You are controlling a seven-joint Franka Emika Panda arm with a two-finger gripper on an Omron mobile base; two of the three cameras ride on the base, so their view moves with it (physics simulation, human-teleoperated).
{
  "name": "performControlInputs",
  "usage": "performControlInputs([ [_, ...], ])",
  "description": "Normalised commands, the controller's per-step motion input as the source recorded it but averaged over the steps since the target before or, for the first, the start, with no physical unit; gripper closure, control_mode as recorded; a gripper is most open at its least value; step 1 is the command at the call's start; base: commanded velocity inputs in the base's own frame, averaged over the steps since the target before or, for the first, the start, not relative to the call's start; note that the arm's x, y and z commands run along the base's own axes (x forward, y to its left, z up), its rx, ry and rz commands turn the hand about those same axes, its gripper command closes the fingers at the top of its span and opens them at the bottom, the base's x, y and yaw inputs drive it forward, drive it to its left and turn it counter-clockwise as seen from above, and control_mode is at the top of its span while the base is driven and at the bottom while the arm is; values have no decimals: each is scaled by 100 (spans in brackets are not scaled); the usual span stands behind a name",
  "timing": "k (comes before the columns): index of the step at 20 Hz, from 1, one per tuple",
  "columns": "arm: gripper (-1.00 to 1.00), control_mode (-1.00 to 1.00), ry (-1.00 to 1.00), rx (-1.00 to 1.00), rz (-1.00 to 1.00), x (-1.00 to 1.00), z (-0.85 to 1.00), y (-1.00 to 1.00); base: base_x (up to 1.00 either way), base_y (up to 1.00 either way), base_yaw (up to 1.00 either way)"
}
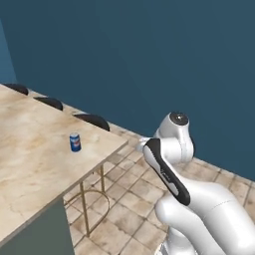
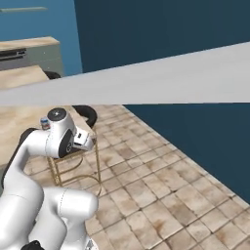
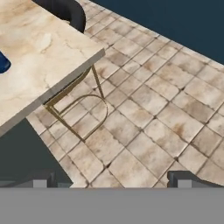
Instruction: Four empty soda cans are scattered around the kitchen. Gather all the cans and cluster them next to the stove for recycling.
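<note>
A blue soda can (image 1: 74,142) with a silver top stands upright on the marble counter (image 1: 30,159), close to its right end. In the right base view the soda can (image 2: 45,122) peeks out from behind the arm's upper joint. At the left edge of the hand view a bit of blue soda can (image 3: 2,62) shows on the counter top (image 3: 39,48). My gripper (image 3: 111,180) is open with nothing between its fingertips (image 3: 41,180). It hangs off the counter's end, above the tiled floor, and looks down past the corner. The stove is out of view.
Black-seated stools (image 1: 93,121) with thin gold legs (image 3: 78,114) are tucked under the counter's far side. The tiled floor (image 2: 161,185) lies to the right, bounded by dark blue walls. A pale grey slab (image 2: 161,80) crosses the right base view. Another counter (image 2: 29,51) stands far back left.
</note>
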Motion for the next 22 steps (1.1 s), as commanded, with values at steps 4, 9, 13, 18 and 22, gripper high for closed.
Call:
performControlInputs([
  [4,-100,100,0,0,0,0,0,0,57,-21,7],
  [9,-100,100,0,0,0,0,0,0,42,4,-2],
  [13,-100,100,0,0,0,0,0,0,40,19,-10],
  [18,-100,100,0,0,0,0,0,0,50,25,-4],
  [22,-100,100,0,0,0,0,0,0,50,22,0],
])
